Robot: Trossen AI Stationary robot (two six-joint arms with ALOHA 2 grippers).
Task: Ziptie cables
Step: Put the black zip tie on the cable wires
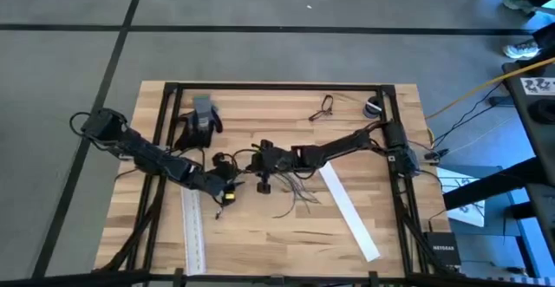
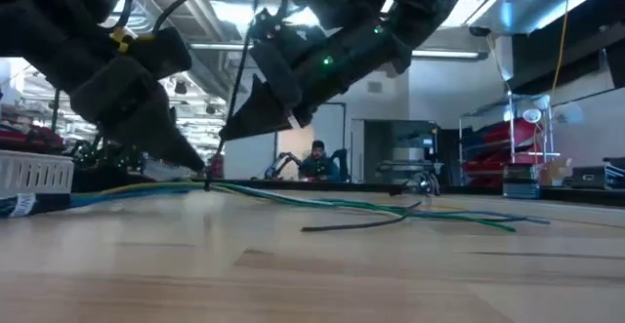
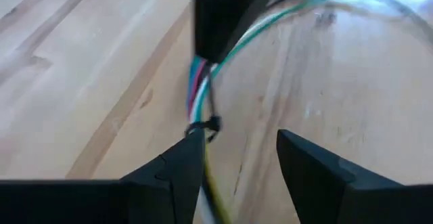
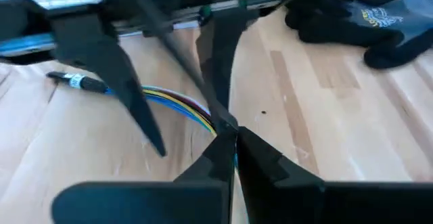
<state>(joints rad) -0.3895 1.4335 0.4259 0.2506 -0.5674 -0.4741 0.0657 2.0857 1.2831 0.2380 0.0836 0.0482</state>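
Cables [image 1: 290, 187], a loose bunch of thin dark wires with coloured strands, lie mid-table, long axis running left to right between my grippers. My right gripper [image 4: 233, 137] is pinched closed on the zip tie's tail, above the bunch; my left gripper [image 3: 238, 149] stands spread just beside it, strands passing between its fingers [image 3: 177, 166]. The small dark tie seems looped there; I cannot make it out clearly.

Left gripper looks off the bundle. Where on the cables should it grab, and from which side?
Grab the cables on the tight section beside the right gripper, which is shut on the zip tie's tail. There the strands run gathered; farther out they splay across the table. The left gripper is open with the bundle against one finger, so come from above, jaws straddling it crosswise. Probably safest.
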